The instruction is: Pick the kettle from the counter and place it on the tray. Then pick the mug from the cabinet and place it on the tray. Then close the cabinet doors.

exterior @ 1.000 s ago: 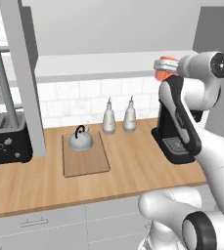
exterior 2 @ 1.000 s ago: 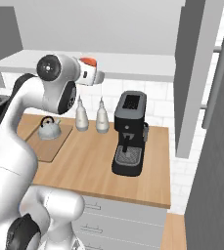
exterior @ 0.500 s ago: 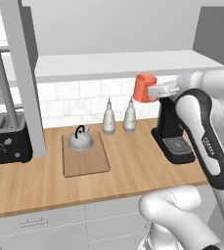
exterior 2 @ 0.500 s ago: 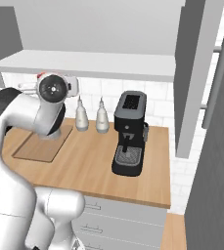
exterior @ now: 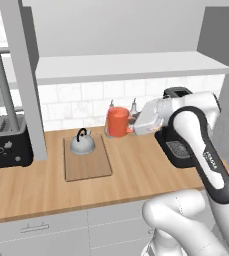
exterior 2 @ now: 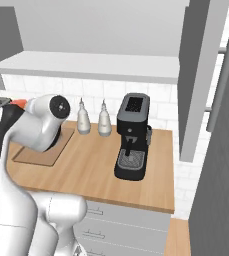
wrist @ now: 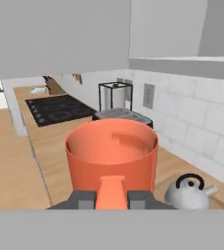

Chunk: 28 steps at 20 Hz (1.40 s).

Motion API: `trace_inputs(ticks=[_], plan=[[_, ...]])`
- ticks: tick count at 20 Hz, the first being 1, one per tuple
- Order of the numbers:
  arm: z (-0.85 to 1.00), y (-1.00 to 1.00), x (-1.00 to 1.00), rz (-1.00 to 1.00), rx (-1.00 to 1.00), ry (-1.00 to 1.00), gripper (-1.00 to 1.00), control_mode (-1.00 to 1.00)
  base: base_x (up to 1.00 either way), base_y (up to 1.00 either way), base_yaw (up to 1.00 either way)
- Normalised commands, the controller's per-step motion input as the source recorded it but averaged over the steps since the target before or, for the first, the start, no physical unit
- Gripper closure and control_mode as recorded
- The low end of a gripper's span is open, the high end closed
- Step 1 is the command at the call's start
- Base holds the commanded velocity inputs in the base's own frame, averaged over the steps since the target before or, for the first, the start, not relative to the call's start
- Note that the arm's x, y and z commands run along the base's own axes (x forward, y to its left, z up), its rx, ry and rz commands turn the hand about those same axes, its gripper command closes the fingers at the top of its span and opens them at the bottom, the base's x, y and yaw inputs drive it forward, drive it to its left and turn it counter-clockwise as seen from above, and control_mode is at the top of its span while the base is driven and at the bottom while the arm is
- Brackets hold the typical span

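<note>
The kettle [exterior: 82, 143] already sits on the far part of the tray [exterior: 87, 166], so the near half of the board is bare; that looks like the spot meant for the mug [exterior: 118, 122]. The mug is in the air, upright, above the counter [exterior: 126, 175] just right of the tray's far right corner and in front of the two bottles [exterior 2: 104, 120]. In the hand view the gripper [wrist: 112, 199] has its fingers [wrist: 85, 199] closed on the mug's handle, one at each side, which keeps the cup level and its mouth up while it travels.

The arm rises from the near right, bends at a high elbow in front of the coffee machine [exterior 2: 131, 136], and reaches left with the hand roughly horizontal, pointing toward the toaster [exterior: 6, 141]. The mug hangs well above tray height, so I judge it must go further left and nearer, then lower. The open door [exterior: 22, 75] stands just left of the tray.
</note>
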Motion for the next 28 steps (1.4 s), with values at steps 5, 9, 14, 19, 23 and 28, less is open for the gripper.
trace_inputs(ticks=[5, 9, 14, 19, 23, 28], plan=[[-0.98, 0.68, 0.3, 0.21, -0.11, 0.0, 1.0, -1.0, 0.0, 0.0, 0.0], [-0.94, 0.48, 0.56, 0.19, -0.08, 0.0, 1.0, -1.0, 0.0, 0.0, 0.0], [-0.6, 0.05, 0.58, 0.14, 0.0, 0.0, 1.0, -1.0, 0.0, 0.0, 0.0], [-0.52, 0.0, 0.77, 0.09, 0.0, 0.0, 1.0, -1.0, 0.0, 0.0, 0.0], [-0.39, 0.0, 0.79, 0.13, 0.0, 0.0, 1.0, -1.0, 0.0, 0.0, 0.0], [-0.25, -0.06, 0.33, 0.14, 0.0, 0.0, 1.0, -1.0, 0.0, 0.0, 0.0]])
